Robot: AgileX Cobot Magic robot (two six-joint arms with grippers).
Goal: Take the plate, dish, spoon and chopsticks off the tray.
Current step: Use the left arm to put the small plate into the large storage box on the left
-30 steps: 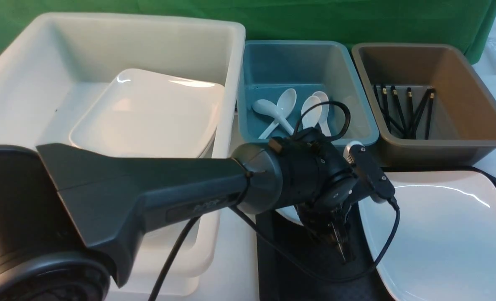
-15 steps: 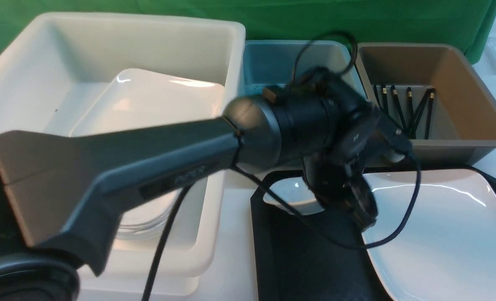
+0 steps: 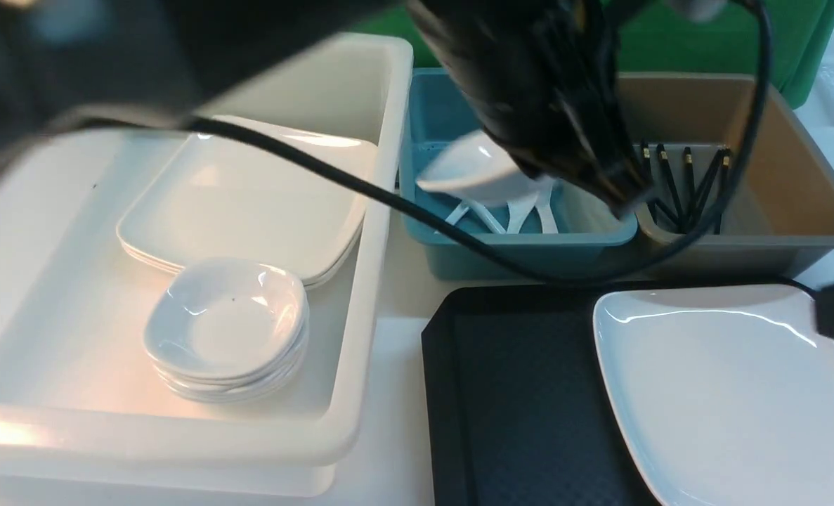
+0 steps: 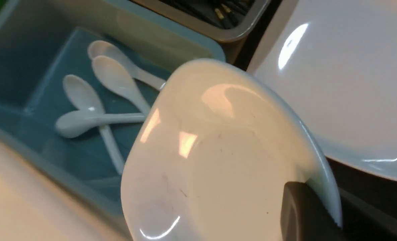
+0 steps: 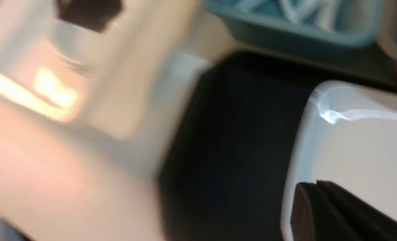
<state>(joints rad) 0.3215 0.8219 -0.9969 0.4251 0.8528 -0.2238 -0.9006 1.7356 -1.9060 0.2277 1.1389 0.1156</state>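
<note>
I'm carrying the dish [image 3: 469, 165] off the tray [image 3: 529, 393], its rim pinched in my left gripper [image 4: 313, 204], upper centre of the front view. Next calls for swinging toward the small-dish stack [image 3: 227, 320], left of frame. My left arm reaches in from upper left, fingers angled down; my right gripper [image 5: 318, 187] is pressed together near the plate [image 3: 733, 386], lower right.

No legible txt, nos., labels, brands or signs in any view.
</note>
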